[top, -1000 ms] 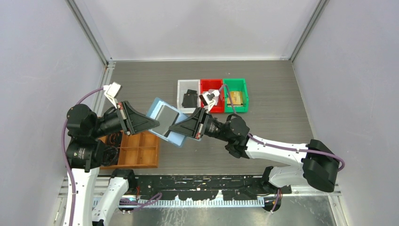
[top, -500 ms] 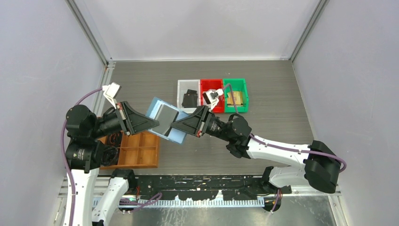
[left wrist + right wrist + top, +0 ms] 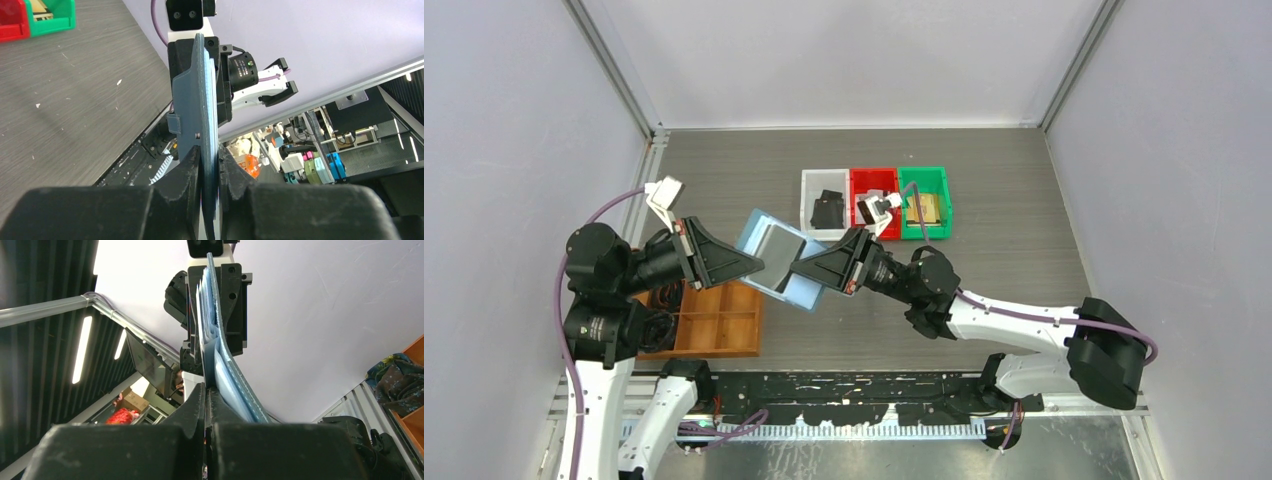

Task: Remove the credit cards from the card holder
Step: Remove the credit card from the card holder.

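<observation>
The teal-blue card holder [image 3: 808, 291] hangs open in the air between my two grippers, its pale blue inside facing up. A pale grey credit card [image 3: 776, 243] lies against that inside. My left gripper [image 3: 760, 263] is shut on the holder's left edge; in the left wrist view the holder [image 3: 196, 100] stands edge-on between the jaws [image 3: 210, 161]. My right gripper [image 3: 796, 268] reaches in from the right. In the right wrist view it [image 3: 206, 390] is shut on a thin card edge [image 3: 204, 347], with the holder's pale pockets [image 3: 235, 382] just to its right.
A white bin [image 3: 808, 182] holding a black item, a red bin [image 3: 873, 179] and a green bin [image 3: 941, 187] stand in a row behind the grippers. A brown wooden compartment tray [image 3: 715, 321] sits at the front left under the left arm.
My right gripper has drawn back slightly to the right. The card holder and my left gripper have barely moved.
</observation>
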Controlling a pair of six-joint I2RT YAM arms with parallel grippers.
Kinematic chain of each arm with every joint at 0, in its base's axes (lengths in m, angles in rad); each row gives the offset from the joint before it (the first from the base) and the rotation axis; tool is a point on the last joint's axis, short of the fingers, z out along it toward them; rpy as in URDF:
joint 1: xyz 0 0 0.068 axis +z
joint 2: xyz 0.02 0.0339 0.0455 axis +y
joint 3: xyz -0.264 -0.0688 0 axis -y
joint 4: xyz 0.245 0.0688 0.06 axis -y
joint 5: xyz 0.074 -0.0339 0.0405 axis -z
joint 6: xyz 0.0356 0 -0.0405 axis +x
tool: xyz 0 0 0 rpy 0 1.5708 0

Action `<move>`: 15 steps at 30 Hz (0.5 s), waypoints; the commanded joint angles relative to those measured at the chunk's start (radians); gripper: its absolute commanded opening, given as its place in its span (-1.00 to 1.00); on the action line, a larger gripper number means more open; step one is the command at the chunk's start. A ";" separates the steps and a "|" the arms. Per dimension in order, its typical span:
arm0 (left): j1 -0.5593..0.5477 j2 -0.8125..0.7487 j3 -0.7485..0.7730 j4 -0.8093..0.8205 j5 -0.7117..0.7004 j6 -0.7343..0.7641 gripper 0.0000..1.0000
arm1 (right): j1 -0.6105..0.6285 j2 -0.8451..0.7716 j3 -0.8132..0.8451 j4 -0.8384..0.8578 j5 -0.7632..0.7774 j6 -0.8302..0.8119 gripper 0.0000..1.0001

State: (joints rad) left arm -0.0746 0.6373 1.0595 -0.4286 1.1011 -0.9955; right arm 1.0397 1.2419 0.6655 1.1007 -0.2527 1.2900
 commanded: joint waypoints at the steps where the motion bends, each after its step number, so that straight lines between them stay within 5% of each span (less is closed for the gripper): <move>1: -0.001 -0.012 0.037 0.051 0.031 -0.018 -0.86 | -0.009 -0.057 -0.032 0.073 0.026 0.002 -0.99; 10: -0.003 -0.013 0.042 0.048 0.029 -0.021 -0.56 | -0.009 -0.076 -0.055 0.055 0.003 0.004 -0.99; 15: -0.001 -0.013 0.045 0.050 0.026 -0.018 -0.90 | -0.005 -0.062 -0.036 0.051 -0.007 0.005 -0.97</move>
State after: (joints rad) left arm -0.0780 0.6353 1.0599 -0.4374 1.1030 -1.0065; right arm 1.0363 1.1908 0.6052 1.1061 -0.2562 1.2938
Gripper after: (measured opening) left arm 0.118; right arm 0.031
